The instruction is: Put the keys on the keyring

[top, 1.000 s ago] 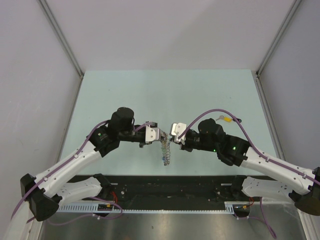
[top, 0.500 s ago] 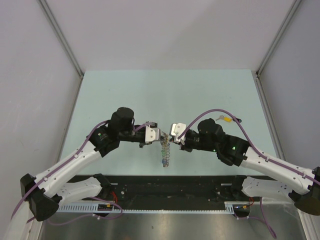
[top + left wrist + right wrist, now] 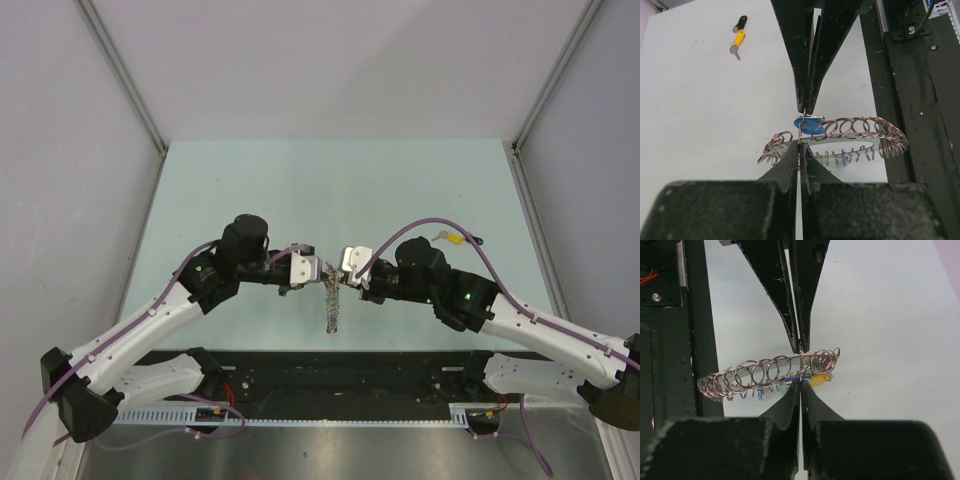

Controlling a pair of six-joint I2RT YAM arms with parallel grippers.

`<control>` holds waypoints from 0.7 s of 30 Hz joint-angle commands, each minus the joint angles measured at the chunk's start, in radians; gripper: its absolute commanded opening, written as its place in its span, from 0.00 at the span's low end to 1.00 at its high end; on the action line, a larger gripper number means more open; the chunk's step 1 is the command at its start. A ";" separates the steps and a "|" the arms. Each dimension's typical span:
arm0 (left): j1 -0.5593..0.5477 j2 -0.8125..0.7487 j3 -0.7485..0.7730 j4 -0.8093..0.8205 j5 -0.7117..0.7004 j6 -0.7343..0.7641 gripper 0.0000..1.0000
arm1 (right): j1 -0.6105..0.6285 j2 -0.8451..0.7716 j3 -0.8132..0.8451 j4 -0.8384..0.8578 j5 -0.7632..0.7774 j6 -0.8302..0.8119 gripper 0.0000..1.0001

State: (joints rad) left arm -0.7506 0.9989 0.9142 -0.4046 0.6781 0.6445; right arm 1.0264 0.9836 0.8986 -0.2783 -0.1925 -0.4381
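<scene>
The keyring (image 3: 333, 303), a loop of coiled silver rings, hangs between my two grippers above the table. My left gripper (image 3: 322, 272) is shut on one thin ring of it, as the left wrist view (image 3: 800, 144) shows. My right gripper (image 3: 341, 276) faces it, fingertip to fingertip, shut on another thin ring of the keyring (image 3: 855, 129). In the right wrist view the keyring (image 3: 755, 374) carries the blue key (image 3: 802, 376), a yellow-headed key (image 3: 821, 378) and a green one (image 3: 785, 388). A loose yellow key (image 3: 739, 37) and a black key (image 3: 742, 22) lie on the table.
The loose yellow and black keys (image 3: 455, 239) lie at the right of the pale green table (image 3: 250, 190), behind my right arm. The black base rail (image 3: 330, 375) runs along the near edge. Grey walls enclose the table on three sides.
The two grippers have kept the small gap between their tips. The hanging keyring has turned and now looks thinner, edge-on, from above.
</scene>
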 commanded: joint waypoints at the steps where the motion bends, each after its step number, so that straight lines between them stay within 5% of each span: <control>1: -0.006 -0.023 0.014 0.058 0.069 0.018 0.00 | 0.004 0.000 0.036 0.045 -0.016 0.009 0.00; 21: -0.007 -0.032 0.008 0.066 0.052 0.012 0.00 | 0.004 -0.036 0.037 -0.004 -0.001 0.032 0.00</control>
State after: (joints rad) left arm -0.7509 0.9981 0.9134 -0.3977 0.6876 0.6445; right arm 1.0264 0.9863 0.8986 -0.2737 -0.2031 -0.4263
